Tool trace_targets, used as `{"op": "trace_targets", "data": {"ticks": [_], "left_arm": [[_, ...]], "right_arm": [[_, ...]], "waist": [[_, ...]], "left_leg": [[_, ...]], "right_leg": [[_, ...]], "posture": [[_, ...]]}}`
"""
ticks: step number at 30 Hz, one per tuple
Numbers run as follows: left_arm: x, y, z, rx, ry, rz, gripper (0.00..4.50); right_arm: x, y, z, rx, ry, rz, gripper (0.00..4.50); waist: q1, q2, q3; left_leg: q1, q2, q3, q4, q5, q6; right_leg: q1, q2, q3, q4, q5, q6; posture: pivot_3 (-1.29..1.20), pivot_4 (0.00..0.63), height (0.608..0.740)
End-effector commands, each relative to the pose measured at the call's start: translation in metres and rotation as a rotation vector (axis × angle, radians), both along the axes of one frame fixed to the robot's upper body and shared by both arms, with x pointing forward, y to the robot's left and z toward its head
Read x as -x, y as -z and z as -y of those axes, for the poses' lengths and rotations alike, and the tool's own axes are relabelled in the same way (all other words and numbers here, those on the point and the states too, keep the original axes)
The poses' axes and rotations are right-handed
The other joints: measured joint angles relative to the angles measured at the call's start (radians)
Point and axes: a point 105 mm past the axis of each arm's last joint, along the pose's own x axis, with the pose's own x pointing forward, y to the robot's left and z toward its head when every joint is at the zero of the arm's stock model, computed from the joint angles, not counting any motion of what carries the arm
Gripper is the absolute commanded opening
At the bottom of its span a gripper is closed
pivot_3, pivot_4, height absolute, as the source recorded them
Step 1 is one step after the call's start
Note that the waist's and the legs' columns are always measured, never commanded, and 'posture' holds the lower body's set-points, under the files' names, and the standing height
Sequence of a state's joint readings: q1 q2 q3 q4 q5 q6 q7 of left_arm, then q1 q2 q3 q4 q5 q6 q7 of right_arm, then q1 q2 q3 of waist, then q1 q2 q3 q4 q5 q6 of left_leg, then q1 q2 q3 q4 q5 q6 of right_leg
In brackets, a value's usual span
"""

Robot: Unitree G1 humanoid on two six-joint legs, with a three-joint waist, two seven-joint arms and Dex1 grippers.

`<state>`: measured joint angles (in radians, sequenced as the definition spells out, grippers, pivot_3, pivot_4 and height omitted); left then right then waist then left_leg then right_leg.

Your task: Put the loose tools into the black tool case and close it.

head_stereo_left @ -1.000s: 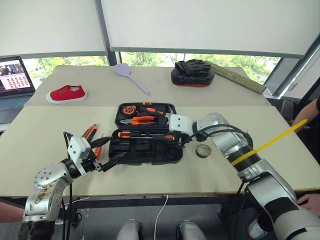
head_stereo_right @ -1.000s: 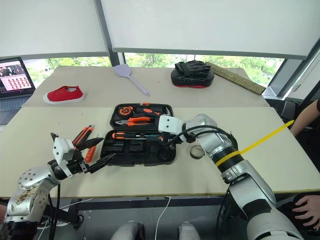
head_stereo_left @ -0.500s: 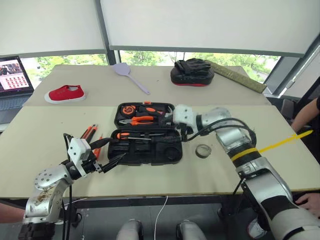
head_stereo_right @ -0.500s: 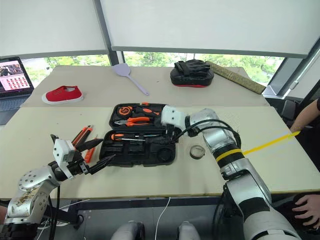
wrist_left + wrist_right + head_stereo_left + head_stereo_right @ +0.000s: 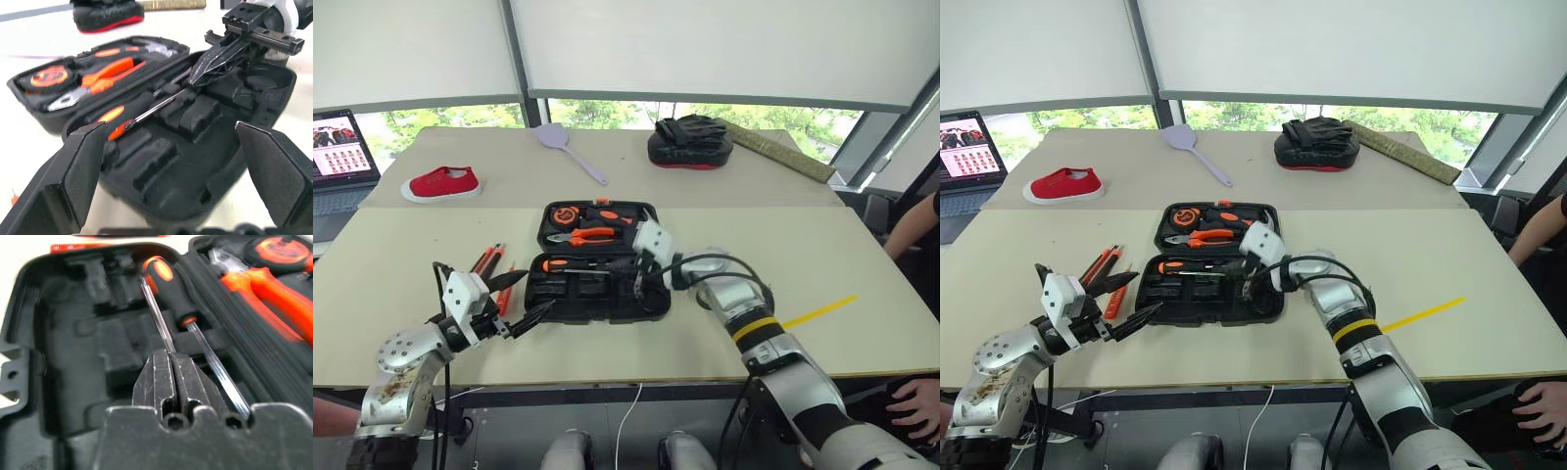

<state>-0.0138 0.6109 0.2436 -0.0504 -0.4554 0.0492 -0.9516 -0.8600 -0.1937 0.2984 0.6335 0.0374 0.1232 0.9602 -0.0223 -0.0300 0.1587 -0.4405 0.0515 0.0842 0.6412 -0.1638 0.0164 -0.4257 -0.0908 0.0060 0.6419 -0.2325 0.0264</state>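
Observation:
The black tool case (image 5: 607, 299) lies open at the table's middle. One orange-and-black screwdriver (image 5: 168, 286) rests in a slot of its front half, and a second thin shaft lies beside it. My right gripper (image 5: 637, 284) hangs over that half, shut, with its tips (image 5: 170, 372) against the thin shaft; whether it pinches the shaft I cannot tell. Left of the case, slim orange-and-black tools (image 5: 489, 258) and a small orange one (image 5: 506, 286) lie loose on the table. My left gripper (image 5: 533, 294) is open and level at the case's front left corner, with nothing between its fingers (image 5: 73, 181).
The case's back half holds orange pliers (image 5: 582, 236) and a tape measure (image 5: 566, 213). On the far table lie a red shoe (image 5: 441, 183), a lilac spatula (image 5: 566, 147), a black padded mitt (image 5: 689, 144) and a laptop (image 5: 342, 147). A yellow strap (image 5: 818, 313) is wrapped round my right forearm, its end sticking out to the right.
My right gripper swung from the case's back right corner down into the front half and shut. Its forearm now covers the spot where a grey ring lay. The left gripper stayed put.

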Motion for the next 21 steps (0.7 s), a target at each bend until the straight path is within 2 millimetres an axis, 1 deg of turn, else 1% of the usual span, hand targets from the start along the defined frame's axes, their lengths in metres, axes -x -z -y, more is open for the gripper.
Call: {"op": "trace_targets", "data": {"ticks": [1, 3, 4, 5, 7, 10, 12, 13, 14, 15, 17, 18, 20, 21], "left_arm": [[0.005, -0.013, -0.008, -0.038, -0.004, 0.040, 4.50], [0.003, -0.014, -0.012, -0.047, -0.018, 0.041, 4.50], [0.001, -0.015, -0.013, -0.049, -0.027, 0.044, 4.50], [0.000, -0.016, -0.014, -0.050, -0.036, 0.047, 4.50], [-0.003, -0.017, -0.018, -0.038, -0.056, 0.052, 4.50], [-0.001, -0.019, -0.029, 0.000, -0.097, 0.040, 4.50], [0.005, -0.020, -0.043, 0.014, -0.143, 0.030, 4.50], [0.010, -0.020, -0.053, 0.014, -0.173, 0.034, 4.50], [0.013, -0.020, -0.060, 0.014, -0.191, 0.037, 4.50], [0.018, -0.018, -0.070, 0.014, -0.223, 0.028, 4.50], [0.033, -0.010, -0.102, 0.010, -0.325, -0.018, 4.50], [0.043, -0.004, -0.117, 0.013, -0.372, -0.064, 4.50], [0.058, 0.006, -0.138, -0.018, -0.437, -0.133, 4.50], [0.067, 0.011, -0.149, -0.041, -0.489, -0.168, 4.50]], "right_arm": [[-0.004, 0.019, 0.004, 0.110, 0.023, -0.035, 0.08], [-0.005, 0.026, 0.003, 0.162, 0.027, -0.030, 0.08], [-0.006, 0.027, 0.002, 0.167, 0.033, -0.026, 0.08], [-0.008, 0.025, 0.000, 0.158, 0.045, -0.014, 0.08], [-0.011, 0.010, -0.005, 0.086, 0.058, 0.011, 0.08], [-0.008, -0.033, -0.007, -0.136, 0.019, 0.088, 0.08], [0.005, -0.051, 0.002, -0.219, -0.037, 0.115, 0.62], [0.016, -0.057, 0.009, -0.250, -0.074, 0.135, 0.79], [0.024, -0.061, 0.013, -0.267, -0.099, 0.147, 1.06], [0.032, -0.066, 0.019, -0.297, -0.110, 0.166, 1.48], [0.051, -0.077, 0.037, -0.375, -0.090, 0.225, 2.11], [0.064, -0.079, 0.046, -0.397, -0.107, 0.252, 2.53], [0.085, -0.075, 0.061, -0.390, -0.142, 0.281, 3.14], [0.092, -0.074, 0.071, -0.394, -0.123, 0.298, 3.39]], "waist": [[-0.003, 0.000, 0.000], [-0.007, 0.000, 0.000], [-0.008, 0.000, 0.000], [-0.010, 0.000, -0.001], [-0.016, -0.001, -0.001], [-0.020, -0.001, -0.001], [-0.020, -0.001, -0.001], [-0.020, -0.001, -0.001], [-0.019, -0.001, -0.001], [-0.019, -0.001, -0.001], [-0.018, -0.001, -0.001], [-0.017, -0.001, -0.001], [-0.019, -0.002, -0.001], [-0.019, -0.002, -0.001]], "left_leg": [[0.001, 0.000, 0.000, 0.000, 0.000, 0.000], [0.002, 0.001, 0.000, 0.000, -0.001, -0.002], [0.003, 0.001, 0.000, 0.000, -0.004, -0.008], [0.003, 0.001, 0.000, 0.000, -0.005, -0.009], [0.004, 0.001, 0.000, 0.000, -0.005, -0.010], [0.005, 0.002, 0.000, 0.000, -0.005, -0.011], [0.004, 0.002, 0.000, 0.000, -0.004, -0.011], [0.003, 0.002, 0.000, 0.000, -0.004, -0.011], [0.002, 0.002, 0.000, 0.000, -0.004, -0.010], [0.001, 0.002, 0.000, 0.000, -0.002, -0.005], [0.001, 0.002, 0.000, -0.001, -0.005, -0.004], [0.000, 0.002, 0.000, -0.001, -0.006, -0.004], [0.000, 0.003, 0.000, -0.002, -0.010, -0.006], [0.000, 0.003, 0.000, -0.002, -0.012, -0.006]], "right_leg": [[0.000, 0.000, 0.000, 0.000, 0.000, 0.000], [0.001, 0.000, 0.000, 0.000, 0.000, -0.001], [0.002, 0.000, -0.001, 0.000, 0.000, -0.002], [0.002, 0.000, -0.001, 0.000, 0.000, -0.003], [0.002, 0.000, -0.001, 0.000, -0.001, -0.008], [0.002, 0.001, -0.001, 0.002, 0.000, -0.008], [0.001, 0.001, -0.001, 0.002, 0.002, -0.003], [0.001, 0.000, -0.001, 0.002, 0.001, -0.002], [0.000, 0.000, -0.001, 0.002, 0.000, -0.002], [0.000, 0.000, -0.001, 0.001, 0.000, -0.001], [0.000, -0.001, -0.001, 0.000, -0.002, 0.001], [0.000, -0.001, -0.001, -0.001, -0.003, 0.001], [0.000, -0.001, -0.001, -0.002, -0.007, 0.001], [0.000, -0.001, -0.001, -0.002, -0.007, 0.001]], "posture": [[0.00, 0.150, 0.740], [0.00, 0.150, 0.740], [0.00, 0.150, 0.740], [0.00, 0.150, 0.740], [0.00, 0.150, 0.740], [0.00, 0.150, 0.740], [0.00, 0.150, 0.740], [0.00, 0.150, 0.740], [0.00, 0.150, 0.740], [0.00, 0.150, 0.740], [0.00, 0.150, 0.740], [0.00, 0.150, 0.740], [0.00, 0.150, 0.740], [0.00, 0.150, 0.740]]}}
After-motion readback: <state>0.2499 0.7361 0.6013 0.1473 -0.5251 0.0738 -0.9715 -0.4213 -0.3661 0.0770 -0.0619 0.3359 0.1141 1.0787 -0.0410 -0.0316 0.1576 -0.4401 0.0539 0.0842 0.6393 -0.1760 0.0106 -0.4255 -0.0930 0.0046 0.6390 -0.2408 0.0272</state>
